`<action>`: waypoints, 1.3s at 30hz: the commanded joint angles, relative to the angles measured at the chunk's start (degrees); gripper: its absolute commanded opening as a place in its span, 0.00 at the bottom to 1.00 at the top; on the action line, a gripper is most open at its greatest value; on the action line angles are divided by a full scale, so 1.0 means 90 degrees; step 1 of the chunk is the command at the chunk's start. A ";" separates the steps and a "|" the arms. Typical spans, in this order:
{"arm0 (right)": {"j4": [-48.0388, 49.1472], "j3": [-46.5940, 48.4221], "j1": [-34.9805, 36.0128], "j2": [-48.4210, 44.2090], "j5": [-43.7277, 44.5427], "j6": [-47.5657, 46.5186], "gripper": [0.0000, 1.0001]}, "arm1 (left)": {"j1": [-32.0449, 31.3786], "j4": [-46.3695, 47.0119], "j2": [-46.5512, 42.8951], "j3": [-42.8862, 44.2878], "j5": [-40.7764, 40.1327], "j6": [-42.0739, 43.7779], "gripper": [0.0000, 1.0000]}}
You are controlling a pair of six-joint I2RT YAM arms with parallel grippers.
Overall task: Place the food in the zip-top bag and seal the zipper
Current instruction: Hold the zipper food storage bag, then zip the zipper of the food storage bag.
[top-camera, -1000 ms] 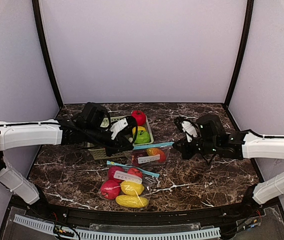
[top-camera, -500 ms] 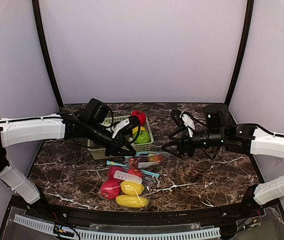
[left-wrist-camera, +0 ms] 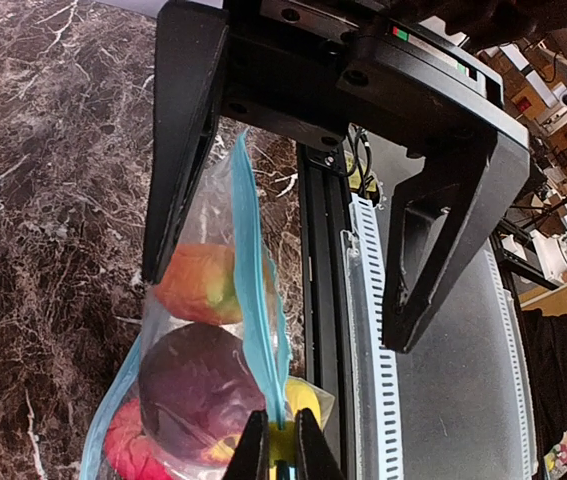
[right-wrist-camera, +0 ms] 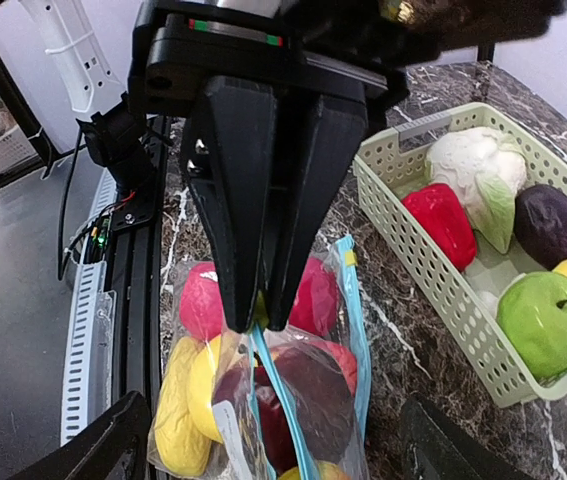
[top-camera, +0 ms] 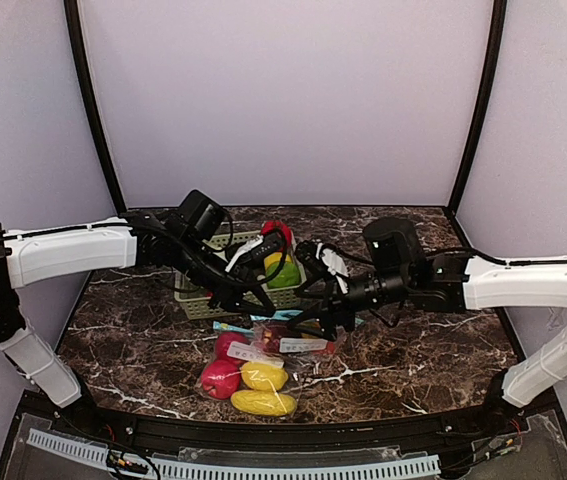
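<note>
A clear zip-top bag [top-camera: 288, 340] with a blue zipper [left-wrist-camera: 248, 250] hangs from my left gripper [left-wrist-camera: 282, 422], which is shut on the yellow slider at the zipper's end. Inside the bag are an orange fruit [left-wrist-camera: 198, 285] and a dark purple one [left-wrist-camera: 193, 385]. In the top view my left gripper [top-camera: 263, 300] is over the bag's left end. My right gripper [right-wrist-camera: 275, 402] is wide open and straddles the bag below the left fingers [right-wrist-camera: 233, 200] without touching it. My right gripper [top-camera: 308, 318] sits just right of the left one.
A second closed bag [top-camera: 248, 375] of red and yellow food lies near the front edge. A pale green basket [right-wrist-camera: 433, 250] behind holds a cabbage [right-wrist-camera: 478, 170], red pepper [right-wrist-camera: 443, 222], purple piece [right-wrist-camera: 551, 225] and green apple [right-wrist-camera: 543, 320].
My right gripper let go of the zipper's right end, opened wide and moved left over the bag. The bag's right end dropped. My left gripper kept its grip and shifted slightly right.
</note>
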 commanded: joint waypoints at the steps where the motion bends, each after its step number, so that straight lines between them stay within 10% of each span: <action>1: 0.0539 0.0274 0.0101 0.0217 -0.0283 -0.0178 0.82 | -0.0031 -0.0319 -0.0026 0.0132 0.0397 0.0116 0.03; 18: 0.1043 0.0229 0.0259 0.0836 -0.0756 0.0250 0.50 | -0.0024 -0.0135 0.0001 0.0092 0.0436 0.0083 0.01; 28: 0.0923 0.0281 0.0281 0.0950 -0.0525 0.0327 0.01 | -0.0026 -0.0003 -0.0054 0.0019 0.0428 -0.0005 0.01; 39: 0.0678 0.0029 0.0266 0.0647 0.0221 0.0211 0.00 | -0.0012 -0.0687 -0.0032 0.0186 0.0597 0.0197 0.02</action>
